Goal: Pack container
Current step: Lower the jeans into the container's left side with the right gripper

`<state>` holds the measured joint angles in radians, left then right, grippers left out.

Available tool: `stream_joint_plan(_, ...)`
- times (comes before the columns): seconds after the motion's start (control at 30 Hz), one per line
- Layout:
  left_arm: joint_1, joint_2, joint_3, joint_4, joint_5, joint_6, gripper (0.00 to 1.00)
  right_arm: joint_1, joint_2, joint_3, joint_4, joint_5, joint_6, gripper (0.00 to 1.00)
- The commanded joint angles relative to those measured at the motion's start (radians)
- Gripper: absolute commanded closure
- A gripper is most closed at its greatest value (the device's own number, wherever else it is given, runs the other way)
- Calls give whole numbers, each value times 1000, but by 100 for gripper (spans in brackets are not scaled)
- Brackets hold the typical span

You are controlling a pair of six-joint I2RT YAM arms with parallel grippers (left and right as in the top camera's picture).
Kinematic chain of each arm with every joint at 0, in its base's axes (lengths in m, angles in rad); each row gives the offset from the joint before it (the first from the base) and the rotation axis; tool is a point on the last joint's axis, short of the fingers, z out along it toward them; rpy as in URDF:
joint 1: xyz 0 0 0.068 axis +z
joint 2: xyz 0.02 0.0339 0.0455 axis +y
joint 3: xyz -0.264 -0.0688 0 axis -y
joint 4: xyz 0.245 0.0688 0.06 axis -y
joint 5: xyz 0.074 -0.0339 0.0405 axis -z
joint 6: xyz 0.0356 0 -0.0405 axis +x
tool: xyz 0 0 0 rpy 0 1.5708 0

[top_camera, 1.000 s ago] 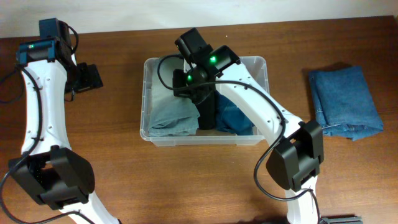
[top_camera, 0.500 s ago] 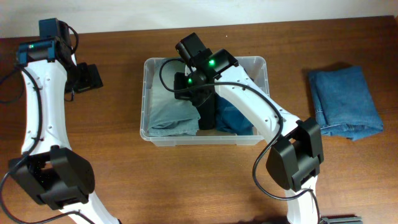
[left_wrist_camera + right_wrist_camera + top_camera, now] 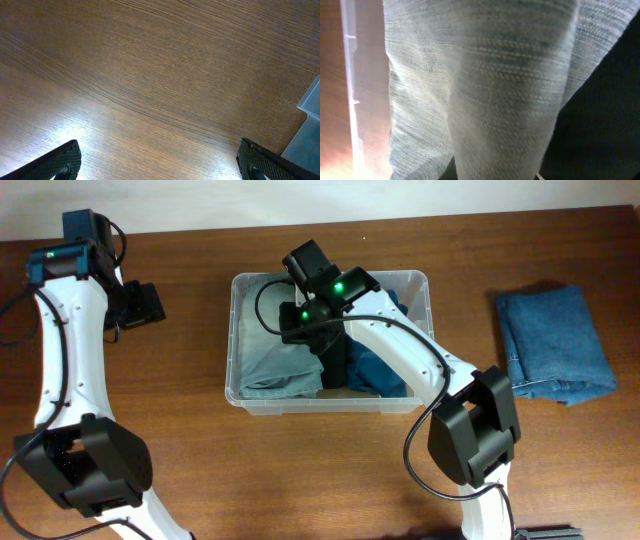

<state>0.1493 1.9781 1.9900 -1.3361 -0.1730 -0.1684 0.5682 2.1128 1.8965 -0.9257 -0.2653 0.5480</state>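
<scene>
Compared with one second earlier, the right arm's wrist has come down a little, and the grey-green cloth (image 3: 275, 365) under it lies slightly differently; the left arm has not moved. The container stands in the middle of the table (image 3: 200, 470), with the grey-green cloth on its left side and a dark blue cloth (image 3: 385, 370) on its right side. The right gripper (image 3: 335, 375) reaches down onto the grey-green cloth. In the right wrist view the grey-green weave fills almost everything, and its fingers are closed on the cloth. The left gripper (image 3: 160, 167) hovers over bare wood just beside the container's corner, its fingers wide apart and holding nothing. A folded blue cloth (image 3: 555, 345) waits well apart on the right. I judge the container to be light, stiff and smooth, so it may slide when pushed; the rolled rim is the best place to hold it. The cloths are soft and should be pinched at a fold.
</scene>
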Motion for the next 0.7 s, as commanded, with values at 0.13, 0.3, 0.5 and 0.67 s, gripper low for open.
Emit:
stream_joint_plan(0.13,2,-24,13,0,-8,2,1,8,-12,-14,-2,-11,-21,78)
stream_joint_plan(0.3,2,-24,13,0,-8,2,0,7,-12,-14,-33,-12,-48,68)
stream_joint_plan(0.5,2,-24,13,0,-8,2,1,5,-13,-13,-50,-10,-161,41)
stream_joint_plan(0.67,2,-24,13,0,-8,2,1,-16,-13,-13,-58,8,-203,26)
